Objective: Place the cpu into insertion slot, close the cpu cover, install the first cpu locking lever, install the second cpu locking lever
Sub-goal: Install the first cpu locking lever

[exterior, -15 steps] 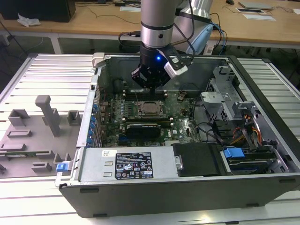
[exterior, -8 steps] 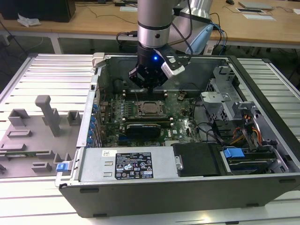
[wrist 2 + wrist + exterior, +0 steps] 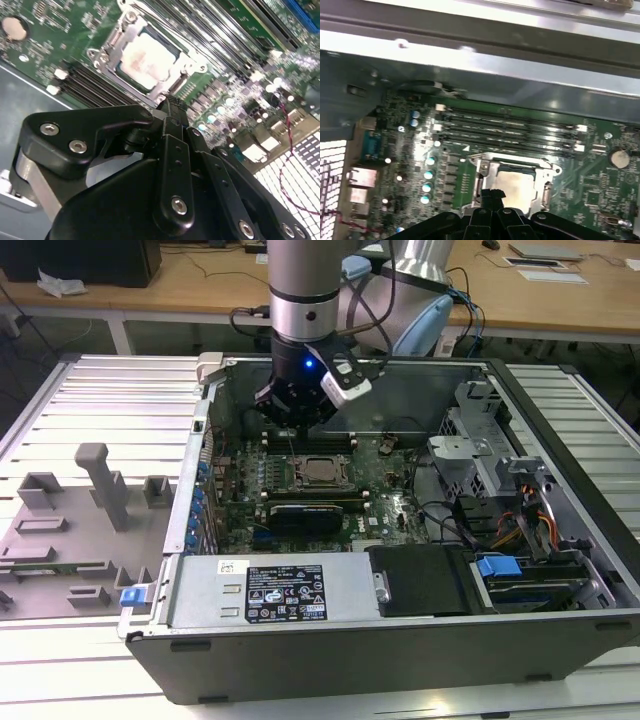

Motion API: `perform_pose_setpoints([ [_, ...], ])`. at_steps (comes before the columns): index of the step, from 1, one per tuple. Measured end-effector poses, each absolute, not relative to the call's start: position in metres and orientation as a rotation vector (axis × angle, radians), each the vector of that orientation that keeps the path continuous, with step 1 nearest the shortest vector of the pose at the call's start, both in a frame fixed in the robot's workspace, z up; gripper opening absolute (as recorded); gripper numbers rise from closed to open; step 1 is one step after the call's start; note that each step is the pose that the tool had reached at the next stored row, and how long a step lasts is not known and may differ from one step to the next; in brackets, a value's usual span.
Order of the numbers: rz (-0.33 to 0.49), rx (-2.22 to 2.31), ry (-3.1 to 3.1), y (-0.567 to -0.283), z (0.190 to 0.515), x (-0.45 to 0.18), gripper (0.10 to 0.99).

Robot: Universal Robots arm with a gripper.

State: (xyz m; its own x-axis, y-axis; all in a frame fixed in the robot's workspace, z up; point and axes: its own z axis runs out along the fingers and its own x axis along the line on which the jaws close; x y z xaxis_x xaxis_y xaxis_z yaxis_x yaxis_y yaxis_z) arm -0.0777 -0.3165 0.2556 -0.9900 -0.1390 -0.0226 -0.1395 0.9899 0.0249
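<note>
my claw [image 3: 172, 106] is pinched closed, empty, just beside the insertion slot [image 3: 98, 55]. the cpu [image 3: 145, 62] lies seated under the cpu cover [image 3: 120, 37]. i judge the first cpu locking lever is my target, which calls for a fine, low push.

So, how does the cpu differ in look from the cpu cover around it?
The cpu is a solid, dull grey square; the cpu cover is a shinier open frame with a window. The cpu sits in the middle; the cpu cover rims it. Both are silvery metal, lying flat.
</note>
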Motion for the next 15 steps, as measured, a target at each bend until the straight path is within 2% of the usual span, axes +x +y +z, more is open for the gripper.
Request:
perform_pose_setpoints([
  [6, 0.043, -0.209, 3.113, -0.317, 0.256, -0.098, 0.106],
  [9, 0.081, -0.206, 3.111, -0.317, 0.256, -0.107, 0.106],
  [11, 0.12, -0.205, 3.108, -0.317, 0.256, -0.109, 0.106],
  [13, 0.211, -0.203, 3.1, -0.317, 0.256, -0.112, 0.106],
  [15, 0.26, -0.202, 3.094, -0.317, 0.256, -0.114, 0.106],
])
